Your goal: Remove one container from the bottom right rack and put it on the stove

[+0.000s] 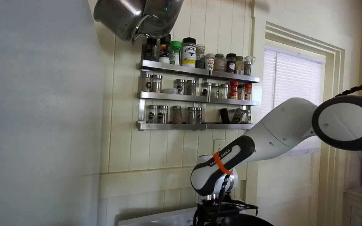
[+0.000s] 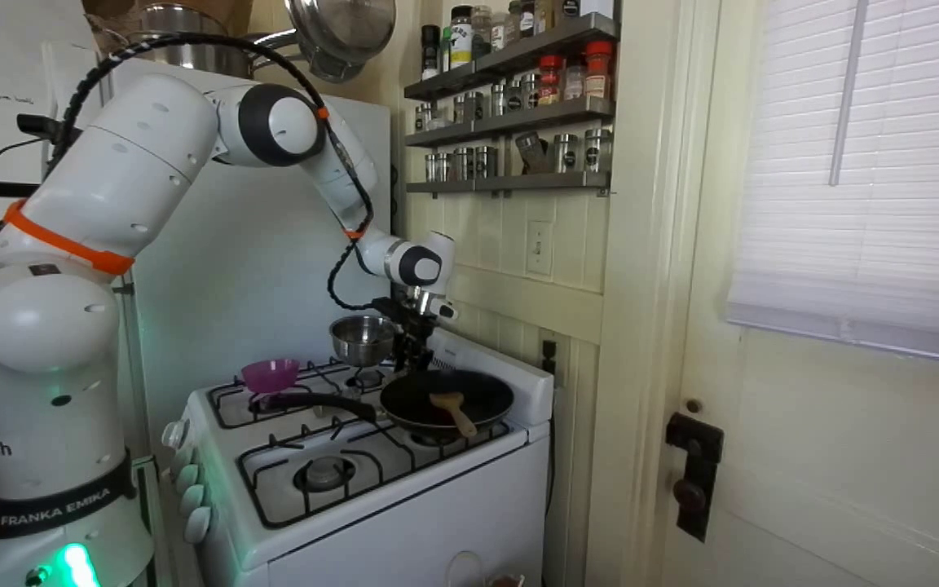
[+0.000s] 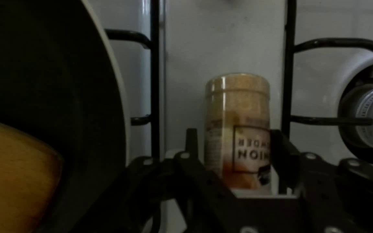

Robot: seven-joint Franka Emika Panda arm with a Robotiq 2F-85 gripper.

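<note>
Wrist view, dim: the claw (image 3: 233,139) enters from the bottom edge, its two fingers (image 3: 191,139) apart on either side of a small jar (image 3: 235,110). A thin gap shows between the jar and the left-hand finger; the right-hand finger overlaps the jar's edge, and whether it touches I cannot tell. The label, partly covered and upside down, seems to read "onion powder". The jar is at the white stove (image 3: 193,48), between two black grates (image 3: 155,81); standing or lying, I cannot tell. To its left, a dark frying pan (image 3: 102,64) holds a wooden spatula (image 3: 11,178).

In an exterior view, a white arm (image 2: 135,179) with orange straps bends over the stove. The claw points down behind the frying pan, beside a steel bowl (image 2: 362,341). A pink bowl (image 2: 271,376) sits nearby.

In an exterior view, the bottom right rack (image 1: 228,126) hangs on a cream panelled wall (image 1: 168,144), below two similar tiers. It bears a dark cylinder (image 1: 224,116) and a leaning glass jar (image 1: 237,116).
</note>
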